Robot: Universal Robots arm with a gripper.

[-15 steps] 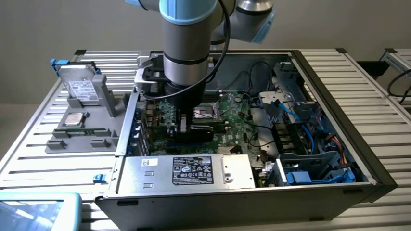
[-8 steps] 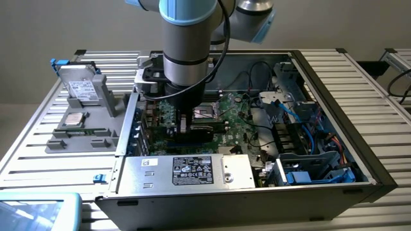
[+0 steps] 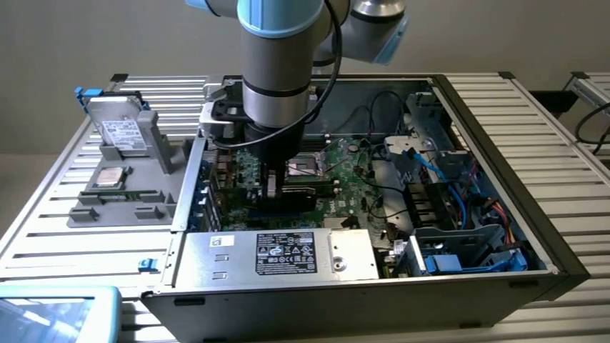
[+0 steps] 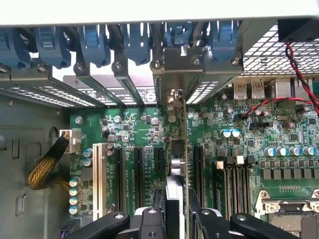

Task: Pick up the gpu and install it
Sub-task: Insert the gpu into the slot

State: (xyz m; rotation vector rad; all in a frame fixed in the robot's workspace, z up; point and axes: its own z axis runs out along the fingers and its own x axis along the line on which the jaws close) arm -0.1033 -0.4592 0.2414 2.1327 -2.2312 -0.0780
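Holding the gpu [image 4: 178,169] edge-on, hand [image 4: 174,219] clamped on it, down inside the case [image 3: 496,214] over the motherboard [image 4: 134,149] slots.

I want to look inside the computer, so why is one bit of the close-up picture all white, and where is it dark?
Wrist view: the pale case edge beyond the blue clips glares out white, while the motherboard around the gpu in the pincer is evenly lit. Exterior view: the arm shades that motherboard beneath it; the silver box shines brighter.
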